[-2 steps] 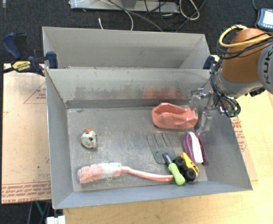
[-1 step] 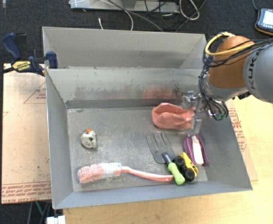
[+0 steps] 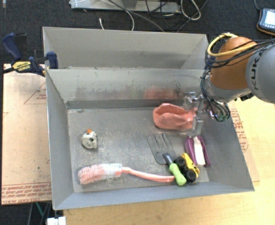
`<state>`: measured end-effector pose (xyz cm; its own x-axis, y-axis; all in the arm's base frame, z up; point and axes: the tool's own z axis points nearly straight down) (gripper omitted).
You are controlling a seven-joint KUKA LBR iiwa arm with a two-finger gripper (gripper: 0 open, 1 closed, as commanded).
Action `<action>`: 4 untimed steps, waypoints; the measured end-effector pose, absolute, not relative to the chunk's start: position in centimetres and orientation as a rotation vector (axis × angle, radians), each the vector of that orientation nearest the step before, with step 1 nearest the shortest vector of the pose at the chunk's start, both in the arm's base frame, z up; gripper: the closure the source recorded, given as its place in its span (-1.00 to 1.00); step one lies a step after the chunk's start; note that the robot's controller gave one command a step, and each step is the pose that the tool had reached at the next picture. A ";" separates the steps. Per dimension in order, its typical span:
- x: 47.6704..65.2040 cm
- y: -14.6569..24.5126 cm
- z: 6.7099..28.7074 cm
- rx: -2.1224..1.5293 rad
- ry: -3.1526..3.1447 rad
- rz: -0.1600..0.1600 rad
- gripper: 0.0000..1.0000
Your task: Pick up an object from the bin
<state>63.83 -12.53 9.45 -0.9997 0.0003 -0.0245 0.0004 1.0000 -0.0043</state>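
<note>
Lying on the bin (image 3: 123, 136) floor, right of centre near the back wall: pink soft cup-like obj (image 3: 170, 118), on its side. The gripper (image 3: 196, 121) is down at its right end, touching or just beside it, can't tell which. Jaws: can't tell if spread or pressed together, wrist and cables block them. Judged progress: approach looks done, grasp unconfirmed, lift not yet done; obj rests on the floor. Just below the gripper: purple-and-white stick-like item (image 3: 196, 150), kind unclear. Then grey fork-type tool (image 3: 157, 146) w/ green and black handle, yellow and black toy vehicle beside it, pink bristle brush (image 3: 104, 173) along the front, small white roundish thing (image 3: 89, 140) at left, well apart. Pink obj's right edge is hidden behind the gripper.
</note>
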 end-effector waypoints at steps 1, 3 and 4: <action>64.2 -12.4 9.3 0.025 3.104 -0.009 -1.00; 63.6 -11.7 7.9 0.044 3.099 -0.017 -1.00; 62.7 -11.2 7.6 0.075 3.049 -0.020 -1.00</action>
<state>62.75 -11.15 7.65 -0.9946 0.0486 -0.0919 0.0498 0.9987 -0.0108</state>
